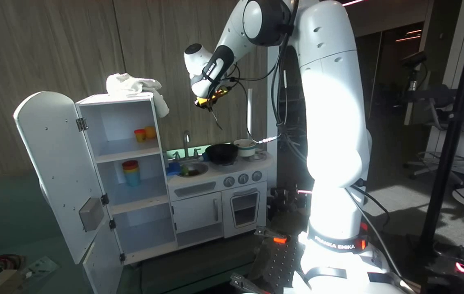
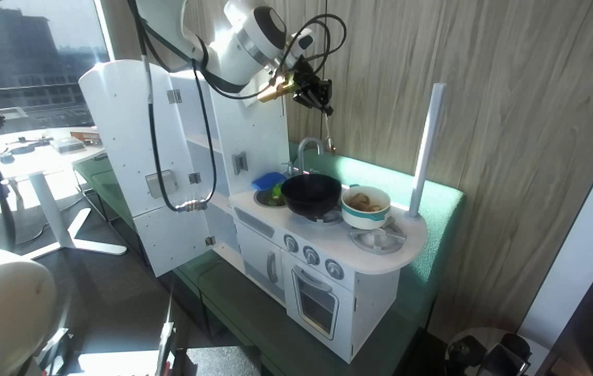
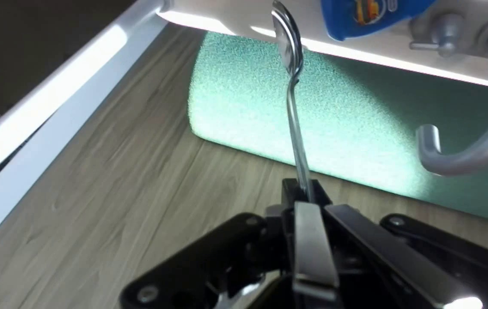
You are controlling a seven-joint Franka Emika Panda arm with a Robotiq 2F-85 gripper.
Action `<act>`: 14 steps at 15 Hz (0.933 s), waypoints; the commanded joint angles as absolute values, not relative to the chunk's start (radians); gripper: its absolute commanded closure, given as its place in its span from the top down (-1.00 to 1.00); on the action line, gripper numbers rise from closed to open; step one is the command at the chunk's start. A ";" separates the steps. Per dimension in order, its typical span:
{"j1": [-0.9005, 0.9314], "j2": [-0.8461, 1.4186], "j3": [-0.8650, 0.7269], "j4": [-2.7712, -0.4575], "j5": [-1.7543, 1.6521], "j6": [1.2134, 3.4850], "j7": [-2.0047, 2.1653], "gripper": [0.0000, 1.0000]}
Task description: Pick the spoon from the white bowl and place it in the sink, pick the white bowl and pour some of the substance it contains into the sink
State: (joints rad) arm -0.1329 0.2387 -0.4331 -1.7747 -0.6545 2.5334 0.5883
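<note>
My gripper point(image 3: 306, 193) is shut on the handle of a metal spoon point(image 3: 294, 116). In the wrist view the spoon sticks out past the fingertips, bowl end away from me. In both exterior views the gripper point(image 1: 208, 107) point(image 2: 322, 107) is high above the toy kitchen, with the spoon point(image 1: 215, 119) point(image 2: 328, 133) hanging down to the right of the tap. The white bowl point(image 2: 362, 220) point(image 1: 246, 151) with a teal band stands upright on the right of the counter, with brownish pieces inside. The sink point(image 1: 204, 168) point(image 2: 263, 202) is on the left of the counter, with a green thing point(image 2: 276, 190) in it.
A black wok point(image 2: 311, 194) point(image 1: 220, 154) stands between sink and bowl. The curved tap point(image 2: 303, 149) point(image 3: 471, 162) rises behind the sink. A blue item point(image 2: 269, 181) lies at the sink's left. A labelled blue thing point(image 3: 355, 19) is near the tap. The open white cabinet point(image 1: 113, 100) stands left.
</note>
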 commanded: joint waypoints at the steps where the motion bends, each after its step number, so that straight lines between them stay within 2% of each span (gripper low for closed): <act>1: -0.097 0.199 -0.390 -1.838 -0.750 2.689 0.732 -0.96; 5: -0.081 0.207 -0.378 -1.860 -0.658 2.836 0.840 -0.96; 9: -0.130 0.208 -0.337 -1.929 -0.440 2.880 0.780 -0.96; 14: -0.154 0.261 -0.314 -1.975 -0.364 2.909 0.715 -0.96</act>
